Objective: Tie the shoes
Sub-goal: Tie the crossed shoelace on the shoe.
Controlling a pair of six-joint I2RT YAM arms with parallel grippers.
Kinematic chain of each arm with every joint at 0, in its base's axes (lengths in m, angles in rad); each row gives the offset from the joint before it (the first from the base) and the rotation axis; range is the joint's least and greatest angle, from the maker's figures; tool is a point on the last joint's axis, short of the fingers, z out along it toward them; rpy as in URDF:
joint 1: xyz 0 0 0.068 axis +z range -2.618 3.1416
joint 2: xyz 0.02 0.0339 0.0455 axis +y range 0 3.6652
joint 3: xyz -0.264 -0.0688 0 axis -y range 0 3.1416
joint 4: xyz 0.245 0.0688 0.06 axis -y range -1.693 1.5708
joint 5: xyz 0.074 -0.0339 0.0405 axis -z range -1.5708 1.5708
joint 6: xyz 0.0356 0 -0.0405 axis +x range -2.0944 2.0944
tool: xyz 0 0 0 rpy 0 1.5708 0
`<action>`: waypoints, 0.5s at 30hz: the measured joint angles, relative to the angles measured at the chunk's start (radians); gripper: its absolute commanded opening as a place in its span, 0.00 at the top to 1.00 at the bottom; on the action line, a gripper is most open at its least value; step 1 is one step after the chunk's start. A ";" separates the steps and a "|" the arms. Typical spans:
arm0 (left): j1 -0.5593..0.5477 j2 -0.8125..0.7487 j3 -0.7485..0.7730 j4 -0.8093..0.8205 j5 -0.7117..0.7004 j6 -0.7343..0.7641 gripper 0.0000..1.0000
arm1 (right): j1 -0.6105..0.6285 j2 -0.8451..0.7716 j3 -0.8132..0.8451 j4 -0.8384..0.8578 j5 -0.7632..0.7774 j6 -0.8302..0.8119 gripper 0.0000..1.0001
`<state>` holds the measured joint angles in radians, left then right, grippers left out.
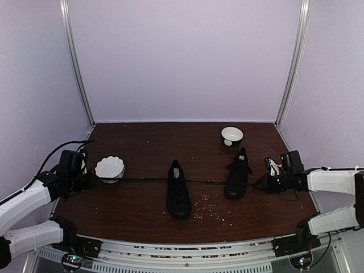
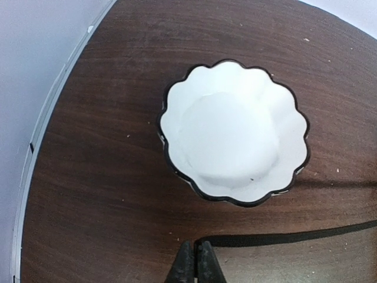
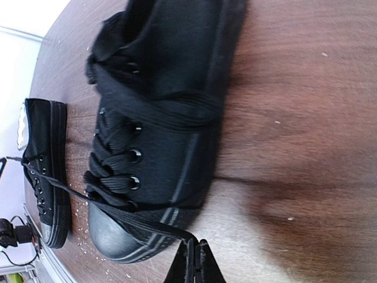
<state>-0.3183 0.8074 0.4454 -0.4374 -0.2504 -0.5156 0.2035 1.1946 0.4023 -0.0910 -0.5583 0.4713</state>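
Left gripper (image 2: 195,260): nearest the left wrist lens, at 6 o'clock of that frame. Fingers pressed together, pinching a thin black lace (image 2: 283,238).
Lace, left end: leaves the fingertips and runs flat over the wood toward 3 o'clock, off the frame edge.
Scalloped bowl (image 2: 232,132): white with a dark rim, upright, at 12 o'clock of the left fingertips, near the lace but apart from it.
Right gripper (image 3: 193,259): fingers clamped shut on the lace's other end, just beside the toe cap of the right-hand shoe (image 3: 159,118).
Lace, right end: crosses the front of that shoe toward 10 o'clock and reaches the eyelets of the middle shoe (image 3: 47,177).
Overhead only: one taut dark line from gripper to gripper, through the middle shoe at table centre. Its toe is at 6 o'clock and its heel at 12.
Right-hand shoe: at 3 o'clock of the middle shoe, well apart from it, toe near 7 o'clock.
Right wrist only: the right-hand shoe's own lacing lies in loose flat bands across the tongue. Overhead it shows as a black mass.
Round bowl (image 1: 232,135): white, at 12 o'clock of the right-hand shoe. Neither wrist view shows it.
Crumbs (image 1: 213,211): pale specks on the table (image 1: 136,148), at 4 o'clock of the middle shoe.
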 measured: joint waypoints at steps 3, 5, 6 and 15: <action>0.030 -0.020 -0.009 -0.008 -0.005 -0.010 1.00 | -0.033 0.003 -0.013 0.008 -0.021 0.005 1.00; 0.045 -0.040 -0.013 -0.010 -0.008 -0.016 1.00 | -0.048 0.010 -0.017 0.016 -0.037 0.005 1.00; 0.051 -0.047 -0.014 -0.011 -0.009 -0.018 1.00 | -0.052 0.014 -0.018 0.021 -0.044 0.006 1.00; 0.058 -0.049 -0.014 -0.005 0.009 -0.021 1.00 | -0.066 0.047 -0.014 0.042 -0.081 0.006 1.00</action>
<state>-0.2604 0.7586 0.4316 -0.4419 -0.2417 -0.5369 0.1371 1.2415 0.3885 -0.0490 -0.6392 0.4778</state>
